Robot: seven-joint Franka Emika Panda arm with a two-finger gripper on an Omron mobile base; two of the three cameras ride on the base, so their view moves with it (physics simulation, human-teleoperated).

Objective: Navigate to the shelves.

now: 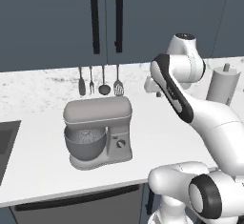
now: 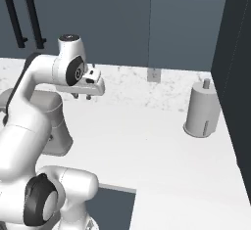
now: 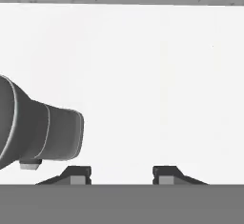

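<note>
Mixer bowl [image 1: 85,144] w/ whitish contents

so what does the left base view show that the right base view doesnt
Left base view alone: the hanging utensils on the wall, the whole stand mixer with its bowl, a sink corner at the left edge, and a dark drawer handle under the counter.

Right base view alone: a wall outlet, the tall dark cabinet side at the right, and the counter's far right end.

Both: the white countertop, the dark upper cabinets with two black handles, the paper towel holder, the marbled backsplash, and the arm. The gripper is open in the hand view.
</note>
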